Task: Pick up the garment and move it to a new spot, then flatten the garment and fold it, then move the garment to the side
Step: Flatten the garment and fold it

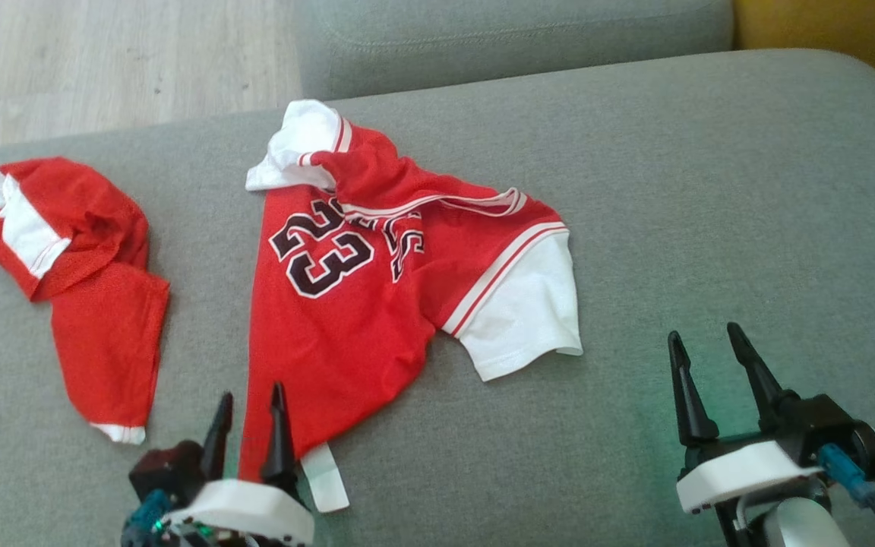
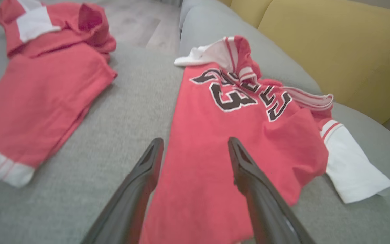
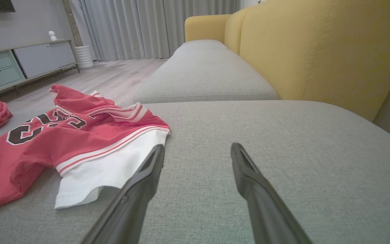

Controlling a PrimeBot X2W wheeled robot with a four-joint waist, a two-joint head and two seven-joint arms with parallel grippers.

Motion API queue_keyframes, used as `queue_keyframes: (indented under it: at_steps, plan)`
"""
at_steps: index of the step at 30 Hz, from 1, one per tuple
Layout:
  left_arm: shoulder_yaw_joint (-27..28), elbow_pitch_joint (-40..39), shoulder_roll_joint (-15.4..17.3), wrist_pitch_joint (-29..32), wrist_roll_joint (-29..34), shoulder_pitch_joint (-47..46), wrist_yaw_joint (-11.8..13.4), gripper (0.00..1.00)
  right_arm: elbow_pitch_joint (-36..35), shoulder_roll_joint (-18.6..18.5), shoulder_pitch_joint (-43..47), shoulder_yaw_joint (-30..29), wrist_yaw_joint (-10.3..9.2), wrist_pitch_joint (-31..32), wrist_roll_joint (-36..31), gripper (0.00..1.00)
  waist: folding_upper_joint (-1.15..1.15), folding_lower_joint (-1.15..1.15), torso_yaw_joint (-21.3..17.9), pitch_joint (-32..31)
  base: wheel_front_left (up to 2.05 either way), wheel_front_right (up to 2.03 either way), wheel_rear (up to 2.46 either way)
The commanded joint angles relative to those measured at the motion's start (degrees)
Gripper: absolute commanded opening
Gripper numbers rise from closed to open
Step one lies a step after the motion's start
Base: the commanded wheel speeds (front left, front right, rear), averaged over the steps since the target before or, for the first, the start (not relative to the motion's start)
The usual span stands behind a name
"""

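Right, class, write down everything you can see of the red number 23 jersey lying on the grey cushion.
The jersey is red mesh-like fabric with white short sleeves, striped trim and a black, white-edged 23. It lies rumpled on the grey cushion, not flat: its top is folded over the lettering, one sleeve spread out, the other bunched at the far end. A white tag sticks out at the near hem, where the left gripper stands, jaws open; contact cannot be told.

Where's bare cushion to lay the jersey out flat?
Widest free patch: cushion right of the jersey, ahead of the right gripper, toward the yellow backrest. Only a narrow strip separates jersey and second red garment; that left side is crowded.
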Motion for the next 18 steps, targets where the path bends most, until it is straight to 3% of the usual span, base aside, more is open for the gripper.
queue_keyframes:
  at_steps: [1,10,18]
  plan:
    - [2.3,-1.4,0.2,0.3,-0.7,-1.0,-0.1,1.00,-1.3,-0.2,-1.0,1.3,-0.04,-0.6,-0.4,1.00,0.00,0.00,0.3,0.3,0.00,0.00,0.00]
    - [1.0,-1.4,0.3,5.7,-4.2,3.4,-1.0,1.00,-0.9,-0.2,-1.1,1.4,-0.04,-0.6,-0.4,1.00,0.00,0.00,0.8,0.9,0.00,0.00,0.00]
    - [1.5,-1.2,0.2,4.5,-4.5,3.1,-1.0,1.00,-0.5,-0.2,-1.4,1.7,-0.04,-0.6,-0.5,1.00,0.00,0.00,1.0,1.3,0.00,0.00,0.00]
